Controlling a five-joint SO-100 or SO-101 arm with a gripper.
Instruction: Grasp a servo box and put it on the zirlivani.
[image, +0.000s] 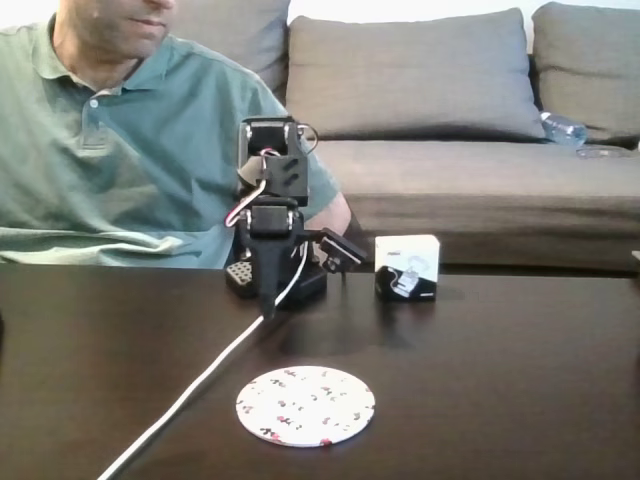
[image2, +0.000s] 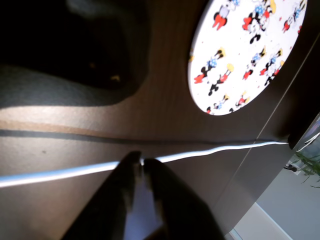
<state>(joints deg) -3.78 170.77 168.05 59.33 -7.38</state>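
Note:
The servo box (image: 407, 268), a small white cube with a black lower band, stands on the dark table to the right of the arm's base in the fixed view. The zirlivani (image: 305, 405), a flat round white disc with small printed figures, lies near the front of the table and also shows at the upper right of the wrist view (image2: 250, 55). My gripper (image: 268, 303) hangs folded in front of the base, pointing down at the table, well left of the box. In the wrist view its fingertips (image2: 140, 161) meet over a white cable, with nothing held.
A white cable (image: 200, 385) runs from the arm to the front left edge and crosses the wrist view (image2: 210, 150). A person in a green polo shirt (image: 110, 150) sits behind the table. A grey sofa (image: 480, 180) with a water bottle (image: 565, 128) stands behind.

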